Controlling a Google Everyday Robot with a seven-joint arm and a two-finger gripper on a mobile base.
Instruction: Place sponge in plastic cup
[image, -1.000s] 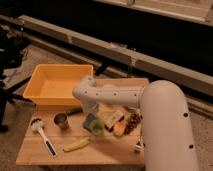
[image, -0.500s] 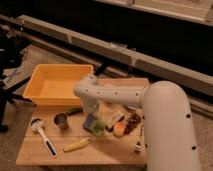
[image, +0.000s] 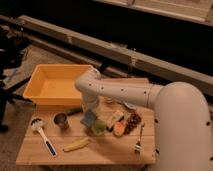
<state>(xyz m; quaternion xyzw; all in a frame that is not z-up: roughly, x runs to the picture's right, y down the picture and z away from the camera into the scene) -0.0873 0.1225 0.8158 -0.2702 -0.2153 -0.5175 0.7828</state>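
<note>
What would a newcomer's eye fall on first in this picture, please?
The big white arm reaches from the right across the wooden table, and its gripper is low at the table's middle, just left of a green cup. A bright yellow bin sits at the back left, and a brush lies at the front left.

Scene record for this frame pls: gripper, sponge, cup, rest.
gripper: gripper low over wooden table, in front of yellow plastic bin
sponge: bluish-grey sponge at the gripper, not in cup
cup: green plastic cup beside sponge, on table
rest: small metal cup, white dish brush, yellow banana, metal fork
</note>
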